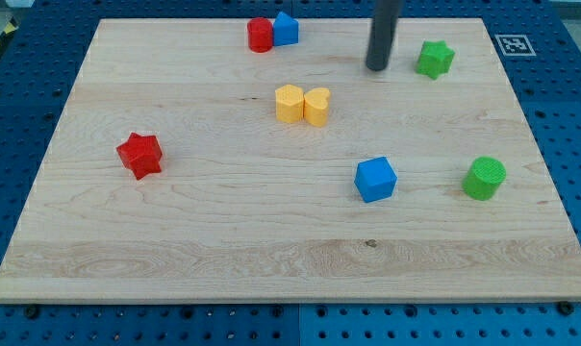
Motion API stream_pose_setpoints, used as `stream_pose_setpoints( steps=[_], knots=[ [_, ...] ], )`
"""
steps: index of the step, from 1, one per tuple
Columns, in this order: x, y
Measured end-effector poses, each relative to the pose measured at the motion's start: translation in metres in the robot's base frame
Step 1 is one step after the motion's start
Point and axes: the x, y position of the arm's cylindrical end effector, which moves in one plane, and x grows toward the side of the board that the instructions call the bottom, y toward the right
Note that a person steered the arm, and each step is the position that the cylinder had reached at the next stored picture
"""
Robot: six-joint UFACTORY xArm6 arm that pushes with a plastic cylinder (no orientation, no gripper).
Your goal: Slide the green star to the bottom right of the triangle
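Observation:
The green star (434, 59) lies near the view's top right of the wooden board (223, 240). The blue triangle-like block (286, 28) sits at the top centre, touching a red cylinder (260, 35) on its left. My tip (376, 68) is on the board just left of the green star, with a small gap between them. The rod rises straight up out of the view's top.
Two yellow blocks (303, 104) touch each other in the middle of the board. A red star (139, 155) lies at the left. A blue cube (375, 179) and a green cylinder (484, 178) lie at the right, below the green star.

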Motion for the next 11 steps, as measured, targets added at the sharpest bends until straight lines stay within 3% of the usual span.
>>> stream_pose_setpoints(
  steps=[1,2,3,5,7,8,10,11],
  knots=[
    [0.053,0.067],
    [0.046,0.142],
    [-0.021,0.175],
    [-0.046,0.089],
    [-0.03,0.139],
    [-0.013,0.131],
    [-0.014,0.011],
    [-0.018,0.004]
  ],
)
